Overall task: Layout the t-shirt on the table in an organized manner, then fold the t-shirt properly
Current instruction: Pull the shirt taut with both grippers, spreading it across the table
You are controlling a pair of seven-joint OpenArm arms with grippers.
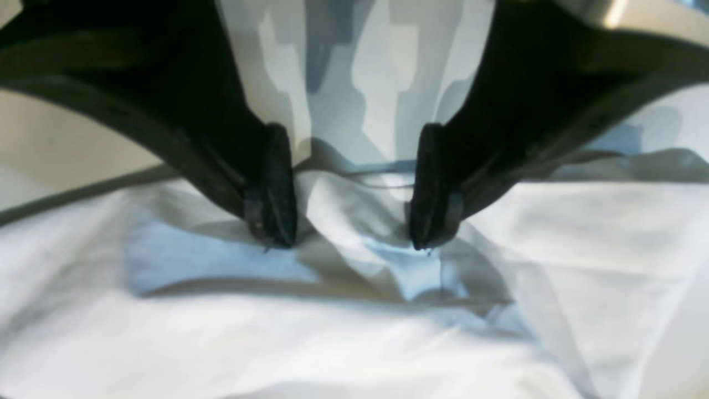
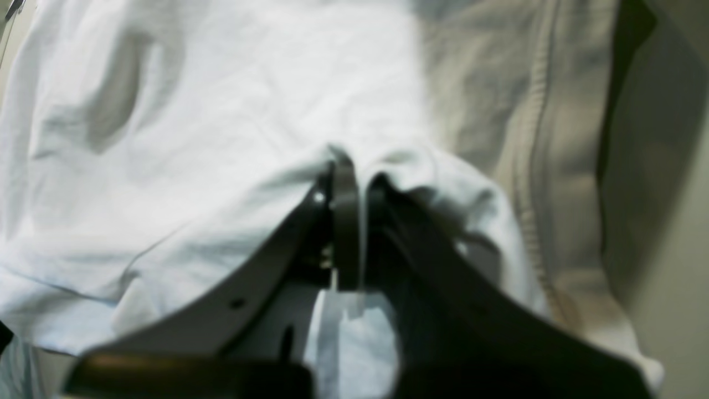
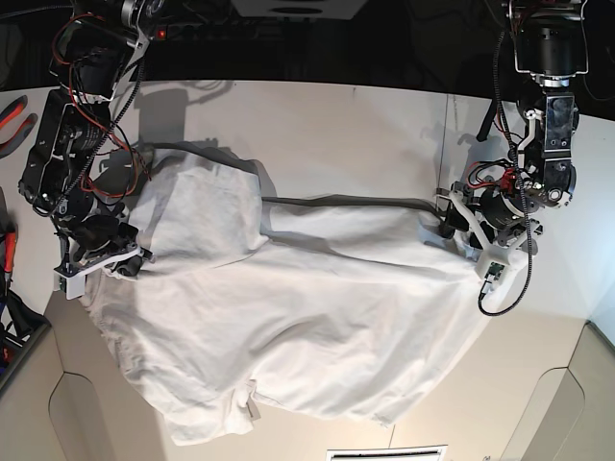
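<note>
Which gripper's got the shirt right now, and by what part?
Right gripper is shut on a pinched-up fold of the t-shirt, beside a stitched hem. Left gripper is open over the cloth, holding nothing.

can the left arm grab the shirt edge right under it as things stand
Probably yes: the left gripper is open, fingertips straddling a raised fold of the wrinkled white cloth t-shirt, nothing between them but cloth.

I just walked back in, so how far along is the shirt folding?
Early. The t-shirt is spread on the table but wrinkled and unfolded. The right gripper pinches one edge; the left gripper stands open over the other. Flattening and every fold remain.
</note>
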